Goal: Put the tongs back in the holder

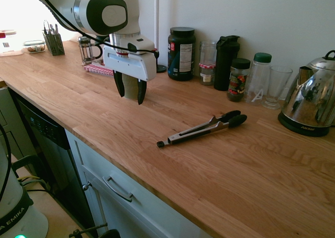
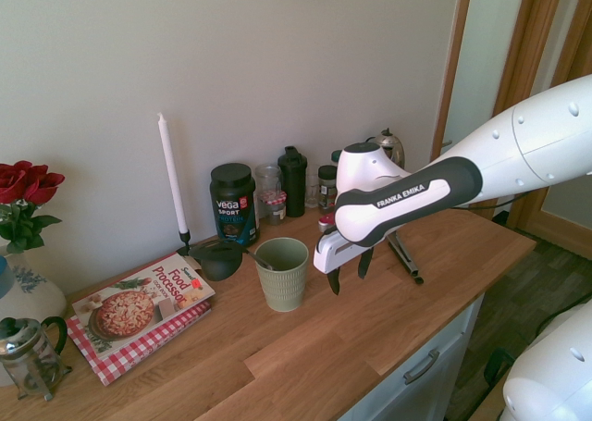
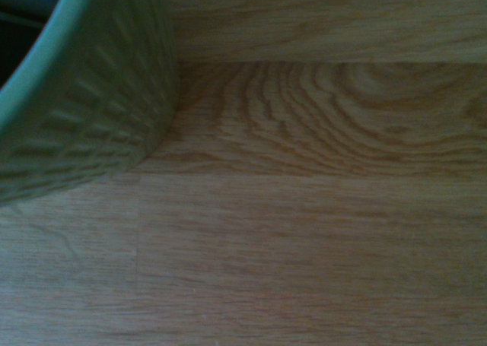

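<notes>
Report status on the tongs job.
Black-fingered gripper open, empty, beside sage-green ribbed ceramic holder. Silver, black-tipped tongs flat on wooden counter. Black ladle occupying holder.

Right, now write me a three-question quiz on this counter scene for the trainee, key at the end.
1. True or false: the tongs are standing in the green cup.
2. Multiple choice: what leans in the green cup? A) a whisk B) a black ladle C) the candle
3. Fill in the blank: the pincer is ____, with its fingers spread apart.

Key: 1. false, they lie on the wooden counter; 2. B; 3. open
</notes>
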You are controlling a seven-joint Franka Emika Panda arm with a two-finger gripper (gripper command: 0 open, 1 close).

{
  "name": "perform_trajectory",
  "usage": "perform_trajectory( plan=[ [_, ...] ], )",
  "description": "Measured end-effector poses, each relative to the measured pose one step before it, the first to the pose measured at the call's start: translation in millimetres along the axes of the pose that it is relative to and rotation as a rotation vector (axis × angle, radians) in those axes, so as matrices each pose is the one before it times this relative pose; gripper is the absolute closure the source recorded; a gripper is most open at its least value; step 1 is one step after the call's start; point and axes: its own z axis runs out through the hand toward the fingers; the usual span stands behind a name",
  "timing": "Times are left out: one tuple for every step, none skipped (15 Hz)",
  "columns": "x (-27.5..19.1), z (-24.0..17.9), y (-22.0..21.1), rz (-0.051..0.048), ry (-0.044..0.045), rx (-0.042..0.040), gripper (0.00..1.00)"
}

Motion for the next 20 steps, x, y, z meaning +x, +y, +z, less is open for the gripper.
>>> perform_trajectory(
  plan=[
    [-0.03, 0.95, -0.02, 0.0023, -0.00383, -0.00017, 0.0],
    [0.29, 2.57, -0.53, 0.00374, -0.00808, -0.001, 0.0],
    [2.61, -2.59, -1.99, 0.00315, 0.00368, 0.00515, 0.0],
    [6.7, -9.24, -2.81, 0.00924, 0.01058, 0.01387, 0.0],
    [11.3, -13.36, -1.27, 0.02005, 0.01323, 0.01795, 0.0],
    [17.46, -15.53, 1.13, 0.03055, 0.01187, 0.01794, 0.0],
    [20.92, -12.81, 3.9, 0.03791, 0.0066, 0.01196, 0.0],
    [23.39, -8.48, 5.64, 0.0372, 0.00349, 0.00777, 0.0],
    [23.94, -2.87, 5.8, 0.03572, 0.00146, 0.00275, 0.0],
    [26.04, 0.56, 6.59, 0.03115, 0.00095, -0.00031, 0.0],
    [23.7, 4.89, 7.29, 0.02469, -0.00221, -0.00564, 0.0],
    [23.1, 6.19, 8.19, 0.02431, -0.00236, -0.008, 0.0],
    [21.11, 5.18, 7.39, 0.0192, -0.00118, -0.00817, 0.0],
    [15.62, 6.42, 5.82, 0.01209, -0.00418, -0.00833, 0.0],
    [9.19, 7.33, 4.17, 0.0083, -0.00675, -0.00934, 0.0],
    [4.65, 7.32, 3.08, 0.00786, -0.00736, -0.01096, 0.0],
    [2.59, 6.07, 1.94, 0.00475, -0.00621, -0.00841, 0.0],
    [3.1, 4.86, 2.24, 0.0045, -0.00343, -0.00476, 0.0],
    [3.74, 4.9, 2.34, 0.00341, -0.0012, -0.00202, 0.0],
    [4.06, 4.77, 1.55, 0.0031, 0.00372, 0.00201, 0.0]
  ],
)
